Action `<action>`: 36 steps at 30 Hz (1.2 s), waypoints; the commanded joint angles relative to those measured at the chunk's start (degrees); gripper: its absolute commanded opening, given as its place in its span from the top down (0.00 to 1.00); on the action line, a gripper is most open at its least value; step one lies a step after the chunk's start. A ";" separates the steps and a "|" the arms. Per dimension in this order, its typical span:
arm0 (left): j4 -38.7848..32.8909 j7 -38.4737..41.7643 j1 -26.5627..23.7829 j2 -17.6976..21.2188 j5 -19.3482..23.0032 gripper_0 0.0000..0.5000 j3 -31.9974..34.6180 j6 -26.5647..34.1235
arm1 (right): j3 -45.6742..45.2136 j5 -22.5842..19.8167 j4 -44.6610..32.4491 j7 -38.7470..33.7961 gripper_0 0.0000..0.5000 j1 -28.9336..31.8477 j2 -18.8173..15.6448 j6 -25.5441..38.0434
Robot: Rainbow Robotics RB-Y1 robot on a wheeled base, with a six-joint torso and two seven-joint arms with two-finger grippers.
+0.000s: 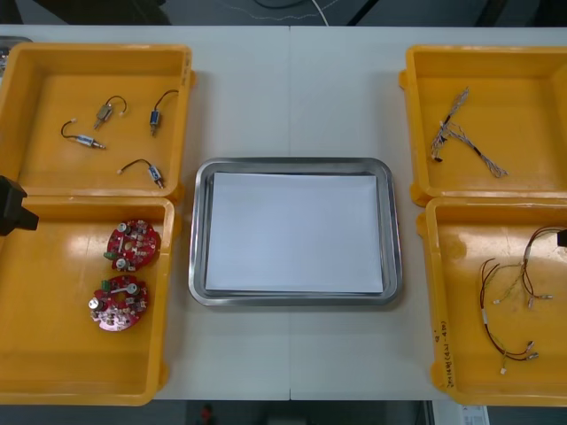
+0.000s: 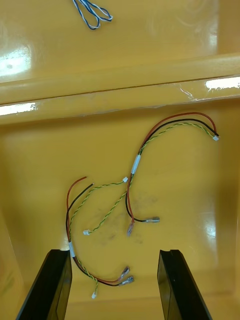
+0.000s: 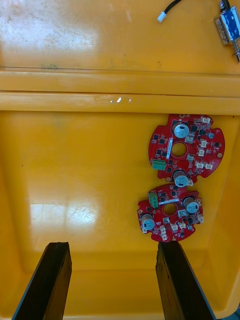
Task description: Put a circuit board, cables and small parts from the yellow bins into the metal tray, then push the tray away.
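Hovering open and empty near two stiff, fragile circuit boards [image 3: 172, 212], left gripper [image 3: 112, 247] should probably pinch an edge; right gripper [image 2: 112, 252], open, hangs over cables [image 2: 135, 165].

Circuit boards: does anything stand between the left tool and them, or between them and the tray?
Nothing visible. The open left tool hangs over their bin; only its wall separates the boards from the tray.
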 commanded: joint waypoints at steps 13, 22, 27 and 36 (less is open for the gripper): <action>-1.64 -2.49 1.18 2.43 0.41 0.00 1.49 0.36 | -0.13 -0.10 -0.58 -1.73 0.00 0.79 -2.17 0.15; -1.64 -2.49 1.18 2.43 0.41 0.00 1.49 0.36 | -0.13 -0.10 -0.58 -1.73 0.00 0.79 -2.17 0.15; -1.64 -2.49 1.18 2.43 0.41 0.00 1.49 0.36 | -0.13 -0.10 -0.58 -1.73 0.00 0.79 -2.17 0.15; -1.64 -2.49 1.18 2.43 0.41 0.00 1.49 0.36 | -0.13 -0.10 -0.58 -1.73 0.00 0.79 -2.17 0.15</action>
